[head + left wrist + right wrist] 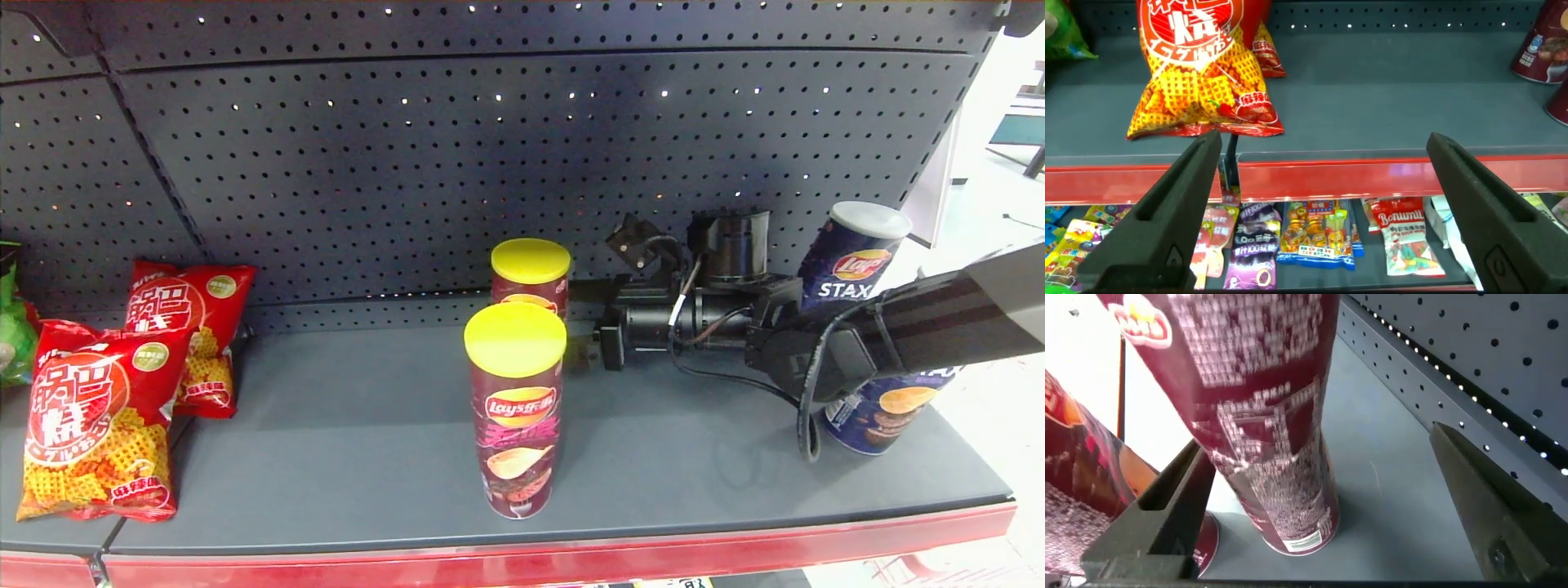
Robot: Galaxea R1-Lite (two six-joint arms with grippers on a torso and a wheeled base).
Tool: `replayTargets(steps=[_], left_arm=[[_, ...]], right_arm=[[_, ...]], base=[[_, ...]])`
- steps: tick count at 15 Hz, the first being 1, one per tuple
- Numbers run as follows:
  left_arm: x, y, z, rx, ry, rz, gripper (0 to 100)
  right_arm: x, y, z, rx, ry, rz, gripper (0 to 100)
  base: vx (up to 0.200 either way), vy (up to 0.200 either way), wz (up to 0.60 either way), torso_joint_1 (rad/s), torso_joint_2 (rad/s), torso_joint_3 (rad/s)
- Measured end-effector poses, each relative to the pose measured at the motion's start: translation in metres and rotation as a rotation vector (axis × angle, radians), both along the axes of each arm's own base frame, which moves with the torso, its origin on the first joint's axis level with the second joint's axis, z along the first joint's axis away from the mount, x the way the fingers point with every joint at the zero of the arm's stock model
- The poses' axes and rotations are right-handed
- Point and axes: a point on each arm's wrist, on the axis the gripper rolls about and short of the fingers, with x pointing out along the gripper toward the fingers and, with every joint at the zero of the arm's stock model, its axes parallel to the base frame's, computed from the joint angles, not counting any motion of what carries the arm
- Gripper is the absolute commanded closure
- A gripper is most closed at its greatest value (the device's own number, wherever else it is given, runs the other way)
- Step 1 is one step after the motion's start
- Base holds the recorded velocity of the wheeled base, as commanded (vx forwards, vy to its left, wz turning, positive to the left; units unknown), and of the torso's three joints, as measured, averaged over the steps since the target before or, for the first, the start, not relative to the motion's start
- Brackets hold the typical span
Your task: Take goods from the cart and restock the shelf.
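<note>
Two maroon chip cans with yellow lids stand on the grey shelf, the front can before the back can. From the right, my right gripper is level with the back can's lower half, partly hidden behind it. In the right wrist view this can stands between the open fingers of the right gripper, close to one finger and apart from the other. The left gripper is open and holds nothing, in front of the shelf's red front edge.
Two blue chip cans stand at the shelf's right end, one behind my right arm and one partly hidden under it. Red snack bags lie at the left. The lower shelf holds several candy packs.
</note>
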Motion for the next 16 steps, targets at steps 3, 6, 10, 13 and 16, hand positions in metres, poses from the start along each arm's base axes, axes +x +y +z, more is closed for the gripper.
replayTargets(steps=[3,6,10,13,16], left_arm=[[0.000,0.000,0.000,0.000,0.000,0.000,0],[0.000,0.000,0.000,0.000,0.000,0.000,0],[0.000,0.000,0.000,0.000,0.000,0.000,0],[0.000,0.000,0.000,0.000,0.000,0.000,0],[0.000,0.000,0.000,0.000,0.000,0.000,0]], right_arm=[[-0.008,-0.001,0.004,0.002,0.002,0.007,0],[-0.023,-0.009,0.011,0.003,0.007,0.008,0],[-0.046,-0.034,0.014,-0.010,0.026,-0.014,0],[-0.063,-0.047,0.015,-0.017,0.017,0.009,0],[-0.075,-0.043,0.020,-0.013,0.002,0.041,0]], base=[[0.000,0.000,0.00,0.000,0.00,0.000],[0.000,0.000,0.00,0.000,0.00,0.000],[0.000,0.000,0.00,0.000,0.00,0.000],[0.000,0.000,0.00,0.000,0.00,0.000],[0.000,0.000,0.00,0.000,0.00,0.000]])
